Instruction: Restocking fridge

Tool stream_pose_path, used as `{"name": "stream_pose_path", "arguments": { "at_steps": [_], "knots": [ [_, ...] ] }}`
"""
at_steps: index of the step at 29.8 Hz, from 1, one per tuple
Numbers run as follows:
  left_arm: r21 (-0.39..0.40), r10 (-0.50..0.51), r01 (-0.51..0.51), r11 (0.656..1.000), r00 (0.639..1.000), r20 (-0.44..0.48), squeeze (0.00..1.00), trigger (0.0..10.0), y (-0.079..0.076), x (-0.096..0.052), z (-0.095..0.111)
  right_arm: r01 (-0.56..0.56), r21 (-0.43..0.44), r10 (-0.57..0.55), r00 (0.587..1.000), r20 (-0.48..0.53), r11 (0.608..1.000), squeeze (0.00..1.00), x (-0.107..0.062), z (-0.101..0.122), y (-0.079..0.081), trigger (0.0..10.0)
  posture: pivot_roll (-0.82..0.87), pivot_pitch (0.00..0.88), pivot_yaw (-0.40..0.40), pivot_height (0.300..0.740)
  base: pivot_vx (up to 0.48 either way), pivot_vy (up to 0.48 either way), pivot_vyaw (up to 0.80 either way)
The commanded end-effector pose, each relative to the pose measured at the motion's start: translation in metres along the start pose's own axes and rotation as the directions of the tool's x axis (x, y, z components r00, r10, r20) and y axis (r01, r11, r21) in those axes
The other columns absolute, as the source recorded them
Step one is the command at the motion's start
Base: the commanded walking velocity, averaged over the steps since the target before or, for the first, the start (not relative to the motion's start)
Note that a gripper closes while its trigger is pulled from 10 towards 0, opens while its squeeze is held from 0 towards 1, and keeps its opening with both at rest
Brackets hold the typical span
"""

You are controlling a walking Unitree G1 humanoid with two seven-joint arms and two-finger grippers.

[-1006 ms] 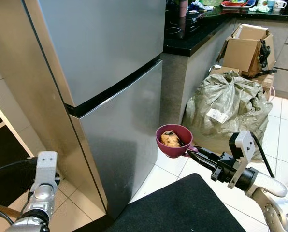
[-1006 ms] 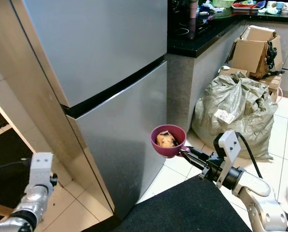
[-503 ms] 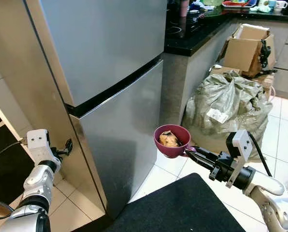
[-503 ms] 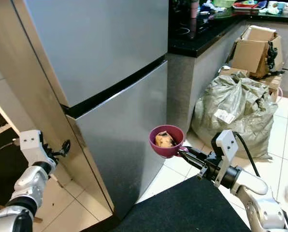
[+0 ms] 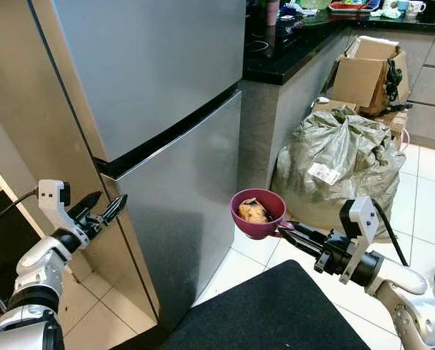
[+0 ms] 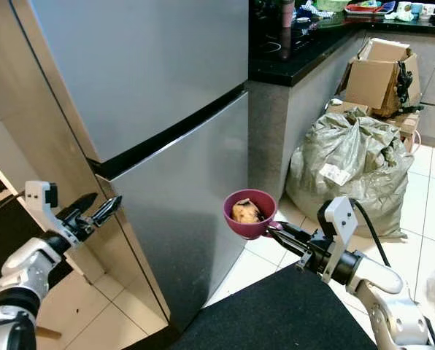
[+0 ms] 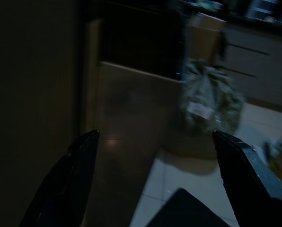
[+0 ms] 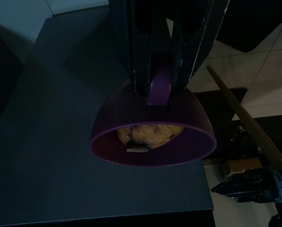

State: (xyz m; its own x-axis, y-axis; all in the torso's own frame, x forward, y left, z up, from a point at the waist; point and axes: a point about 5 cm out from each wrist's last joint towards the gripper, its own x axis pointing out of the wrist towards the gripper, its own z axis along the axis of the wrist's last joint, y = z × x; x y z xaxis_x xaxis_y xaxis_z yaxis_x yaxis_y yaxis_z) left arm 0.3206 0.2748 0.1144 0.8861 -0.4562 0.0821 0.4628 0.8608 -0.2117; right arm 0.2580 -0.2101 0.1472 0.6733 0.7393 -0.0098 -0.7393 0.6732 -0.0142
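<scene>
Nearest the camera, a dark mat [image 5: 276,310] covers the white tiled floor [image 5: 236,266] at the foot of the view. Just above it, the right gripper [image 5: 290,230] extends from the silver right arm, its two black fingers clamped together on the handle of a maroon bowl [image 5: 258,214]; the bowl is held upright in mid-air, clear of the floor, and carries a piece of brownish food [image 5: 255,211]. In the right wrist view the same bowl [image 8: 153,130] hangs between the fingers [image 8: 138,52], with the food [image 8: 148,135] resting inside it. On the other side, the left gripper [image 5: 101,209] is raised beside the fridge, fingers spread apart and empty, their tips close to the left front edge of the lower door [image 5: 185,208]; whether they touch it cannot be told. The stainless fridge [image 5: 137,95] stands with both doors closed, a dark seam dividing the upper door from the lower. The bowl is in front of the lower door's right side, apart from it. Right of the fridge runs a black surface [image 5: 290,55] on a grey cabinet. Farther back on the floor lies a stuffed grey-green sack [image 5: 341,164], and behind it an open cardboard box [image 5: 371,73] sits on a wooden stand.
</scene>
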Motion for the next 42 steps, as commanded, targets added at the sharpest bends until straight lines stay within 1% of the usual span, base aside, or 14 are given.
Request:
{"name": "stream_pose_path", "arguments": {
  "at_steps": [1,6,7,12,13,15,19,25,28,29,35,38,40,42],
  "knots": [
    [0.04,-0.023,0.024,0.999,1.0,-0.009,1.0,10.0,0.003,-0.003,0.008,-0.021,-0.017,0.022,1.0,0.02,1.0,0.0,0.005,0.003,0.003,10.0,-0.14,0.0,0.047,0.74,0.0,0.0,0.0],
    [0.022,-0.069,0.07,0.997,0.997,-0.014,1.0,10.0,0.0,0.0,0.009,-0.023,-0.017,0.023,0.999,0.022,1.0,0.0,0.006,0.003,0.004,10.0,-0.14,0.0,0.048,0.74,0.0,0.0,0.0],
    [0.039,-0.073,0.074,0.997,0.997,-0.019,0.0,10.0,-0.003,0.003,0.008,-0.024,-0.016,0.025,0.999,0.022,1.0,0.0,0.007,0.003,0.004,10.0,-0.14,0.0,0.049,0.74,0.0,0.0,0.0],
    [0.08,-0.077,0.079,0.994,0.997,-0.024,0.0,10.0,-0.011,0.015,0.006,-0.032,-0.014,0.032,0.999,0.023,0.999,0.0,0.009,0.002,0.006,10.0,-0.14,0.0,0.047,0.74,0.0,0.0,0.0],
    [0.108,-0.071,0.072,0.992,0.997,-0.018,0.0,10.0,-0.016,0.025,0.007,-0.039,-0.013,0.039,0.999,0.025,0.999,0.0,0.011,0.002,0.007,10.0,-0.15,0.0,0.047,0.74,0.0,0.0,0.0],
    [0.121,-0.085,0.087,0.989,0.996,-0.023,0.0,10.0,-0.02,0.031,0.008,-0.042,-0.013,0.043,0.999,0.025,0.999,0.0,0.012,0.002,0.008,10.0,-0.15,0.0,0.048,0.74,0.0,0.0,0.0],
    [0.125,-0.111,0.115,0.985,0.993,-0.035,0.0,10.0,-0.024,0.034,0.007,-0.044,-0.012,0.045,0.999,0.026,0.999,0.0,0.013,0.002,0.009,10.0,-0.15,0.0,0.047,0.74,0.0,0.0,0.0],
    [0.115,-0.174,0.181,0.977,0.982,-0.069,0.0,10.0,-0.035,0.043,0.0,-0.048,-0.012,0.048,0.998,0.027,0.999,0.0,0.014,0.002,0.01,10.0,-0.15,0.0,0.047,0.74,0.0,0.0,0.0],
    [0.094,-0.235,0.246,0.965,0.966,-0.111,0.0,10.0,-0.048,0.051,-0.011,-0.048,-0.014,0.049,0.998,0.027,0.999,0.0,0.014,0.003,0.009,10.0,-0.16,0.0,0.046,0.74,0.0,0.0,0.0],
    [0.094,-0.235,0.246,0.965,0.966,-0.111,0.0,10.0,-0.048,0.051,-0.011,-0.048,-0.014,0.049,0.998,0.027,0.999,0.0,0.014,0.003,0.009,10.0,-0.16,0.0,0.046,0.74,0.0,0.0,0.0],
    [0.025,-0.334,0.341,0.94,0.93,-0.153,0.0,10.0,-0.067,0.054,-0.029,-0.047,-0.016,0.048,0.999,0.024,0.999,0.0,0.013,0.003,0.009,10.0,-0.16,0.0,0.042,0.74,0.0,0.0,0.0],
    [0.038,-0.319,0.328,0.944,0.935,-0.154,0.0,10.0,-0.07,0.057,-0.033,-0.048,-0.016,0.048,0.999,0.022,0.999,0.0,0.013,0.003,0.009,10.0,-0.16,0.0,0.042,0.74,0.0,0.0,0.0],
    [0.082,-0.211,0.221,0.972,0.97,-0.118,0.0,10.0,-0.06,0.058,-0.025,-0.048,-0.017,0.049,0.999,0.022,0.999,0.0,0.013,0.003,0.01,10.0,-0.16,0.0,0.042,0.74,0.0,0.0,0.0],
    [0.089,-0.186,0.197,0.976,0.976,-0.111,0.0,10.0,-0.057,0.058,-0.022,-0.048,-0.016,0.049,0.999,0.022,0.999,0.0,0.013,0.003,0.01,10.0,-0.16,0.0,0.041,0.74,0.0,0.0,0.0]
  ]
}}
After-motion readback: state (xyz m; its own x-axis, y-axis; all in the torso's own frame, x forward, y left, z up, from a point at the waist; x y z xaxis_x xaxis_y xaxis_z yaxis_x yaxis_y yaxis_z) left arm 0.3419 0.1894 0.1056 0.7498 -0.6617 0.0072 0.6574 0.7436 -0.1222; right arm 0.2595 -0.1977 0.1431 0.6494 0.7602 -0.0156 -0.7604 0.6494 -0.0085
